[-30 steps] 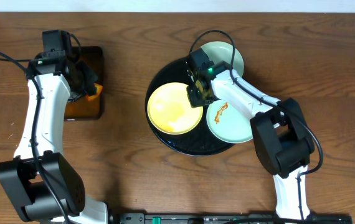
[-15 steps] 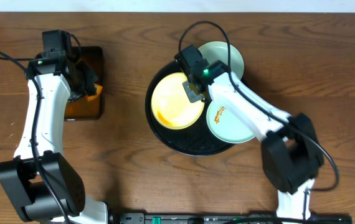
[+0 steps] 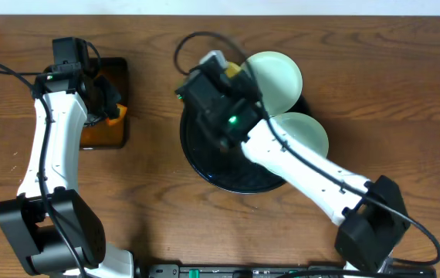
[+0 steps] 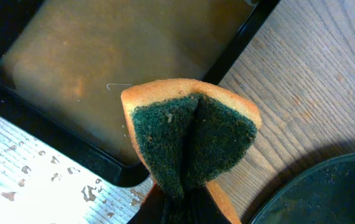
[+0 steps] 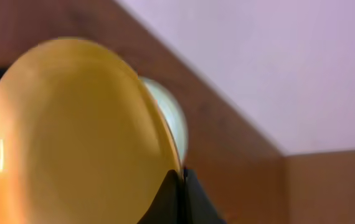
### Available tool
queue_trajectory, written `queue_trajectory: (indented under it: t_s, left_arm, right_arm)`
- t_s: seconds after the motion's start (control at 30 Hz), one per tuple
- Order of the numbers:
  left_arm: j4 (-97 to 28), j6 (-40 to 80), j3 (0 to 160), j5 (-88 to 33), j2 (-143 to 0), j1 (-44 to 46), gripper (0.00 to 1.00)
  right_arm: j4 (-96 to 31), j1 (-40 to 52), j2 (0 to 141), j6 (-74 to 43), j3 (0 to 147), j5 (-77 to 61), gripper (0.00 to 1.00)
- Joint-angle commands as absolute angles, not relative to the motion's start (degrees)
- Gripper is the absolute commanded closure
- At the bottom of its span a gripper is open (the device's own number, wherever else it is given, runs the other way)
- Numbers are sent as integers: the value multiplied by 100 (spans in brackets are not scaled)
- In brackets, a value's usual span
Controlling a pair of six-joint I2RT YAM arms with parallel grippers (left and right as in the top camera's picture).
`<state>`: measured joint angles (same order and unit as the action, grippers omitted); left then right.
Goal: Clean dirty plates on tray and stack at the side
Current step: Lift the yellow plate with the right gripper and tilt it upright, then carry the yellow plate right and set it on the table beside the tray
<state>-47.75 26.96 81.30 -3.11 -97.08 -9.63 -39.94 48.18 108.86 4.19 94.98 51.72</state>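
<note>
Yellow plate (image 5: 71, 137) is hanging tilted above the tray (image 3: 204, 158), rim pinched in my right gripper (image 5: 179, 180); left gripper (image 4: 184, 199) is squeezing the sponge (image 4: 193, 143).

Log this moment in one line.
right end effector: shut on yellow plate rim, tilted above round tray | left end effector: shut on sponge | mint plates: two at tray's right edge

Left claw (image 4: 179, 198) clamped; right claw (image 5: 180, 179) clamped, seemingly aloft.
</note>
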Motion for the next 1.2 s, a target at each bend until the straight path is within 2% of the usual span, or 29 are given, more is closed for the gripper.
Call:
queue_trajectory:
  t_s: [0.0,0.17,0.4,0.47,0.57,0.63,0.73,0.77,0.87,0.93,1.03,1.17]
  left_arm:
    - [-4792,2615,8093,-346,-9741,-974,92]
    - [-4790,2615,8088,-346,-9741,-974,92]
    - [-4790,2615,8084,-346,-9741,-974,92]
    - [-4792,2613,8084,-346,-9741,-974,92]
    - [-4797,2550,8084,-346,-9741,-974,92]
    - [-4818,2552,8084,-346,-9741,-974,92]
    - [-4818,2552,8084,-346,-9741,-974,92]
    - [-4818,2552,8084,-346,-9741,-974,92]
    - [-4825,2552,8084,-346,-9741,-974,92]
    - [-4838,2552,8084,-346,-9743,-974,92]
    - [-4836,2552,8084,-346,-9743,-974,92]
    - [-4829,2552,8084,-346,-9743,-974,92]
  right_arm:
    - [-3343,5157,10687,2005,9605,6523,99]
    - [-2753,5400,10685,2812,9605,6818,99]
    - [-2742,5474,10687,2768,9605,6836,99]
    - [-2779,5441,10687,2379,9605,6836,99]
    - [-3350,5113,10680,882,9605,6259,99]
    - [-3940,4737,10672,-64,9620,5135,99]
    - [-4624,3951,10672,-1247,9692,2707,99]
    - [-4768,3411,10672,-1575,9690,1160,99]
    - [-4869,2276,10700,-1811,9662,-1122,99]
    - [-4899,1675,10700,-1822,9647,-1675,99]
    - [-5085,425,10700,-1820,9638,-1741,99]
    - [-5349,-325,10700,-1787,9631,-1765,99]
